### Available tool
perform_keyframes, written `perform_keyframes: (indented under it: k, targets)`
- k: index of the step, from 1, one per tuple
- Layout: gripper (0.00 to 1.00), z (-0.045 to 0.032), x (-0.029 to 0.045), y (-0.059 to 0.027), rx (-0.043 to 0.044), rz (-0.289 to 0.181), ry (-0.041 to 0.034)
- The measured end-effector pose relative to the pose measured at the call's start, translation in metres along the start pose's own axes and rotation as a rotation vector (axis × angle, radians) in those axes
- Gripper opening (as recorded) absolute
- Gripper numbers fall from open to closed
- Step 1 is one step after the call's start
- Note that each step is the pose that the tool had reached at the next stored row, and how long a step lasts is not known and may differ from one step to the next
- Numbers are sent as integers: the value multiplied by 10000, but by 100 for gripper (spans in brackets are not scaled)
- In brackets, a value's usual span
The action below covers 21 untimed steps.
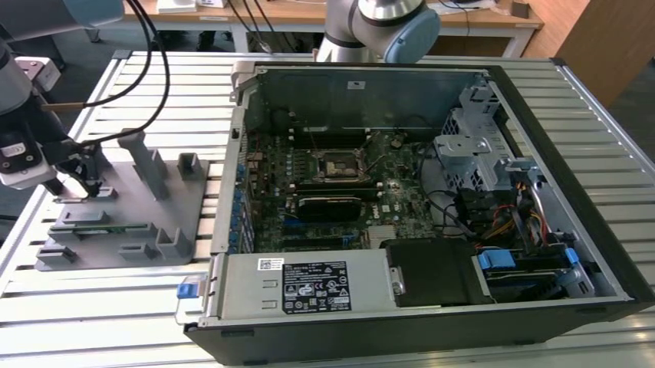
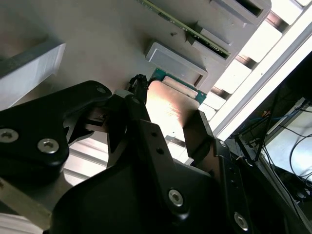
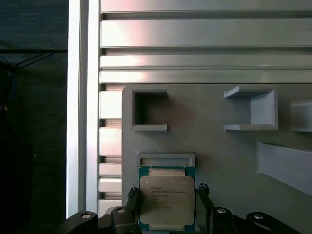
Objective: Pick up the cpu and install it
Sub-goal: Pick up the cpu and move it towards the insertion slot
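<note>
The slatted metal worktop (image 1: 174, 84) spans the exterior view. An open computer case (image 1: 369, 92) lies across the centre and the exterior view's right, with the motherboard's black socket (image 1: 338, 165) bare in the middle. At the exterior view's left sits a grey fixture plate (image 1: 113, 222) with raised blocks.

The hand (image 1: 74, 188) is down over the far end of that plate. It sits astride the cpu (image 3: 167, 197), clamped on the chip by two opposite edges. The cpu lies flat on the plate, hard against a small raised grey stop (image 3: 165, 158) and well apart from the socket.

It is a small square with a pale silvery metal lid, faint print on top and a thin green border. It is probably light and stiff, with a smooth lid that gives little purchase. The underside contacts are likely delicate, so two opposite edges are the safest place to grip, keeping the chip level.
</note>
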State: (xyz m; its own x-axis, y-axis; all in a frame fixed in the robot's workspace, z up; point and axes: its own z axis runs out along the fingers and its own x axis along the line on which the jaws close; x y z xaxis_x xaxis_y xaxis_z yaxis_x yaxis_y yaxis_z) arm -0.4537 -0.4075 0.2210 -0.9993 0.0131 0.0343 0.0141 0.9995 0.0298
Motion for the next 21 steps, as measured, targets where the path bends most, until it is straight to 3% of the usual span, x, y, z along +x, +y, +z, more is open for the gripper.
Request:
perform_keyframes:
  k: [21]
  targets:
    - [54, -56, 6, 2, -1, 0, -21]
